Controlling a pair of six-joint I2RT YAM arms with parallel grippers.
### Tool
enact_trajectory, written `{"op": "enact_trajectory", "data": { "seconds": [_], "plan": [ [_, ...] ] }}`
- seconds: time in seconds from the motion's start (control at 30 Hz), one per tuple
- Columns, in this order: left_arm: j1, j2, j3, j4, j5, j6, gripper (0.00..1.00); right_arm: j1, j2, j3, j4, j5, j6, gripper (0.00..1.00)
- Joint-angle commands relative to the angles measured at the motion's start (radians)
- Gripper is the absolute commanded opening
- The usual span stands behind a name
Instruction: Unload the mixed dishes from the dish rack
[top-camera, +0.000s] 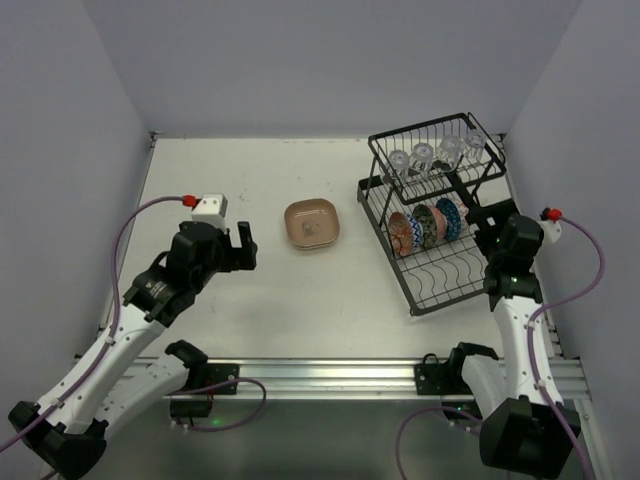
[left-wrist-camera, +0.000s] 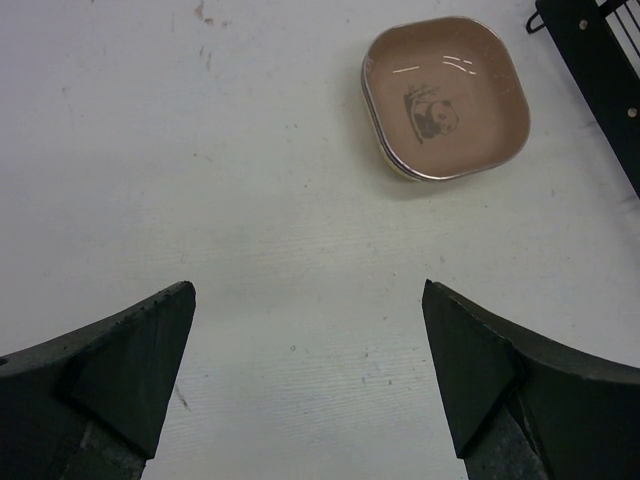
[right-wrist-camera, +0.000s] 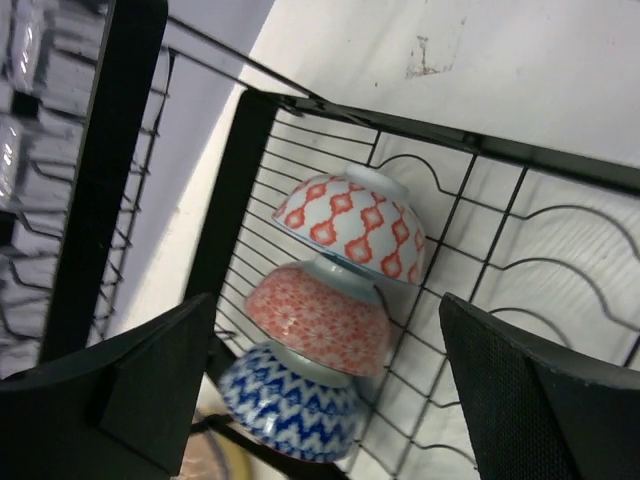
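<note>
Closest to my left wrist camera are the left gripper's (left-wrist-camera: 310, 300) two dark fingers, spread wide with nothing but bare white table (left-wrist-camera: 200, 150) between them. From above, that gripper hangs over the left half of the table and points toward the right edge.

Just ahead of it, near the table's middle and toward the far edge, lies the tan-brown rounded-square shallow plate (left-wrist-camera: 445, 97). It sits flat, mouth up, with a small panda picture inside. Being nearly square, it has no clear long axis.

On the right wrist camera the right gripper (right-wrist-camera: 325, 300) also stands wide apart and holds nothing. It faces into the large black wire two-tier dish rack (top-camera: 450, 303), which sits in the table's far right corner, a little skewed to the table's edges.

About five small round patterned bowls stand on edge in the rack's lower tray, nested in a row; the right wrist camera sees three:
- a white one with red diamonds (right-wrist-camera: 350, 225)
- a pink-red flowered one (right-wrist-camera: 318, 318)
- a blue zigzag one (right-wrist-camera: 290, 410)

The row runs across the tray, roughly left to right. All the bowls face the same way, with their mouths turned toward the table's middle.

In the upper basket, four small clear glass cups (top-camera: 423, 155) stand in a line that also runs left to right. I cannot tell whether they are mouth up or mouth down.
</note>
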Motion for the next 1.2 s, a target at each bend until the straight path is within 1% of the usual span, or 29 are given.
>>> {"op": "enact_trajectory", "data": {
  "seconds": [0.0, 0.03, 0.07, 0.1, 0.17, 0.2, 0.23, 0.33, 0.37, 0.5, 0.57, 0.6, 0.63, 0.67, 0.7, 0.73, 0.77, 0.8, 0.83, 0.87, 0.9, 0.93, 0.97, 1.0, 1.03, 1.07, 1.13, 1.17],
  "plan": [
    [-0.006, 0.013, 0.029, 0.038, 0.081, 0.012, 1.0, -0.006, 0.012, -0.002, 0.044, -0.074, -0.344, 0.93],
    [-0.004, 0.016, 0.034, 0.039, 0.107, 0.003, 1.0, -0.004, 0.021, 0.004, 0.041, -0.094, -0.381, 0.86],
    [-0.006, 0.018, 0.034, 0.047, 0.117, 0.001, 1.0, -0.003, 0.027, 0.007, 0.044, -0.111, -0.453, 0.82],
    [-0.004, 0.018, 0.037, 0.05, 0.121, 0.001, 1.0, 0.005, 0.034, 0.016, 0.035, -0.108, -0.481, 0.8],
    [-0.004, 0.021, 0.047, 0.048, 0.112, 0.009, 1.0, 0.019, 0.086, 0.07, -0.016, -0.041, -0.58, 0.73],
    [-0.004, 0.026, 0.051, 0.048, 0.106, 0.015, 1.0, 0.044, 0.108, 0.093, -0.045, 0.002, -0.595, 0.68],
    [-0.004, 0.027, 0.054, 0.047, 0.095, 0.015, 1.0, 0.064, 0.126, 0.121, -0.062, 0.083, -0.604, 0.67],
    [-0.004, 0.033, 0.055, 0.045, 0.106, 0.016, 1.0, 0.167, 0.185, 0.128, -0.018, 0.193, -0.671, 0.67],
    [-0.004, 0.033, 0.048, 0.044, 0.108, 0.018, 1.0, 0.196, 0.224, 0.13, -0.007, 0.244, -0.723, 0.67],
    [-0.004, 0.046, 0.014, 0.05, 0.086, 0.03, 1.0, 0.197, 0.321, 0.162, -0.016, 0.243, -0.75, 0.65],
    [-0.006, 0.055, 0.024, 0.047, 0.124, 0.021, 1.0, 0.23, 0.309, 0.149, -0.027, 0.232, -0.713, 0.65],
    [-0.004, 0.058, 0.037, 0.051, 0.149, -0.011, 1.0, 0.241, 0.286, 0.132, -0.019, 0.219, -0.702, 0.65],
    [-0.006, 0.059, 0.04, 0.059, 0.219, -0.034, 1.0, 0.246, 0.213, 0.086, 0.004, 0.22, -0.683, 0.65],
    [-0.007, 0.056, 0.038, 0.076, 0.259, -0.062, 1.0, 0.247, 0.173, 0.058, 0.018, 0.22, -0.675, 0.65],
    [-0.012, 0.052, 0.026, 0.128, 0.294, -0.133, 1.0, 0.247, 0.133, 0.037, 0.031, 0.229, -0.669, 0.65],
    [-0.022, 0.052, 0.014, 0.161, 0.362, -0.172, 1.0, 0.247, 0.058, 0.018, 0.007, 0.226, -0.628, 0.65],
    [-0.071, 0.052, -0.003, 0.207, 0.376, -0.216, 1.0, 0.247, 0.023, 0.015, -0.013, 0.214, -0.601, 0.66],
    [-0.108, 0.064, -0.035, 0.311, 0.352, -0.302, 1.0, 0.247, -0.013, 0.013, -0.039, 0.188, -0.574, 0.68],
    [-0.156, 0.081, -0.043, 0.355, 0.32, -0.339, 1.0, 0.247, -0.084, 0.009, -0.077, 0.172, -0.534, 0.7],
    [-0.246, 0.107, -0.045, 0.398, 0.298, -0.373, 1.0, 0.247, -0.12, 0.006, -0.093, 0.165, -0.518, 0.71],
    [-0.288, 0.172, -0.026, 0.463, 0.219, -0.417, 1.0, 0.247, -0.154, 0.01, -0.143, 0.165, -0.479, 0.75],
    [-0.329, 0.208, -0.009, 0.485, 0.18, -0.433, 1.0, 0.247, -0.218, 0.013, -0.169, 0.159, -0.463, 0.78],
    [-0.398, 0.249, 0.007, 0.537, 0.148, -0.445, 1.0, 0.247, -0.249, 0.017, -0.192, 0.151, -0.451, 0.84],
    [-0.424, 0.329, 0.027, 0.559, 0.093, -0.459, 1.0, 0.247, -0.28, 0.026, -0.217, 0.148, -0.439, 0.91],
    [-0.449, 0.366, 0.066, 0.577, 0.065, -0.467, 1.0, 0.246, -0.344, 0.03, -0.272, 0.134, -0.428, 0.94],
    [-0.485, 0.444, 0.083, 0.655, 0.048, -0.468, 1.0, 0.247, -0.376, 0.036, -0.298, 0.137, -0.419, 0.99],
    [-0.512, 0.519, 0.142, 0.708, 0.017, -0.471, 1.0, 0.247, -0.447, 0.041, -0.363, 0.137, -0.39, 0.99],
    [-0.527, 0.559, 0.161, 0.769, 0.009, -0.467, 1.0, 0.247, -0.52, 0.043, -0.375, 0.128, -0.382, 0.99]
  ]
}}
